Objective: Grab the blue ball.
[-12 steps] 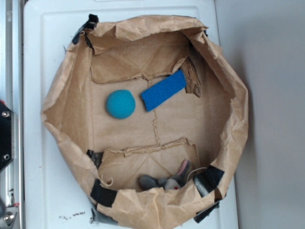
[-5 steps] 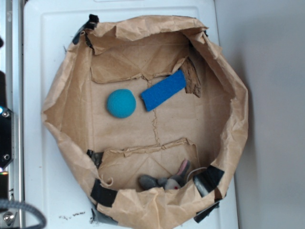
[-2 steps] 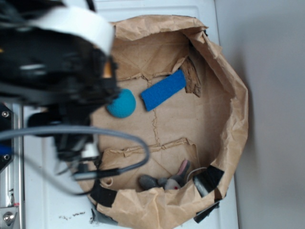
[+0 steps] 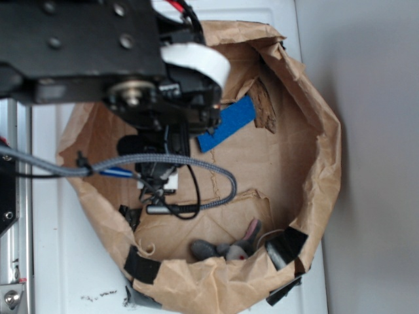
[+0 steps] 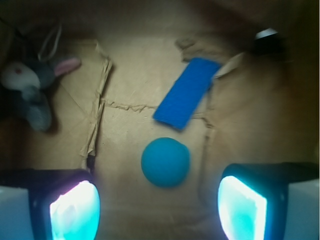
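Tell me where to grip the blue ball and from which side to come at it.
Grip the blue ball across its widest middle, coming straight down. It is round, so any pair of opposite sides works; the open end effector already straddles it. The blue sponge lies just beyond, so keep the fingers off that side.

No readable text, label, brand, number or sign appears in either view; the dark scuff marks on the white desk [image 4: 46, 261] form no legible characters.

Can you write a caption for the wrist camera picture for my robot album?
Open gripper hovering over the blue ball, with the blue sponge and grey mouse toy nearby.
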Controlling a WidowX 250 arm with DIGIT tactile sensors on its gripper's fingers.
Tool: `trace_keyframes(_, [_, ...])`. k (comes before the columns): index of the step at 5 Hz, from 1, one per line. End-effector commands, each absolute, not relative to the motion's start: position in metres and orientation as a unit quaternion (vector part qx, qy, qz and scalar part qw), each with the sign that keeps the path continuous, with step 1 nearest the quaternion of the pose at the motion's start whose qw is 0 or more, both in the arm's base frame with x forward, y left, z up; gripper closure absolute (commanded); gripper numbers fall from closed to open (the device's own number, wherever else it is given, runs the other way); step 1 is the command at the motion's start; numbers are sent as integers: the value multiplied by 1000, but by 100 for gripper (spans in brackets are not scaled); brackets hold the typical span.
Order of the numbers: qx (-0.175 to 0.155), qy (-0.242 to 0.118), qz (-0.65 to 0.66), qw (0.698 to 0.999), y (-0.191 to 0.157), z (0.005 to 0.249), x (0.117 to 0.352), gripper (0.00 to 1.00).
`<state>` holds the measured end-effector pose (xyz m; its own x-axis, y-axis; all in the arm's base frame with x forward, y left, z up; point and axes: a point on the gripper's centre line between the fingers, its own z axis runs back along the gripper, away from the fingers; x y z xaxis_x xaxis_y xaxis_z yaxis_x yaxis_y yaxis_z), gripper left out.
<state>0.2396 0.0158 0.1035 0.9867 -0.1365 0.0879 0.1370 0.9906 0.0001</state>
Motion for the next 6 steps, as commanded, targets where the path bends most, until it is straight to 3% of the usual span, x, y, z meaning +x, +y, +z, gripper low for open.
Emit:
trace_keyframes(1, [-25,-44,-80,996,6,65,245,0])
trace_keyframes(2, [-29,-39,-77,996,0,53,244,0])
trace_keyframes(4, [32,-28,-121,992,13,24,232,0])
trace_keyframes(5, [24,-44,-142,989,7,33,233,100])
trace_keyframes(6, [31,-44,-156,986,1,30,227,100])
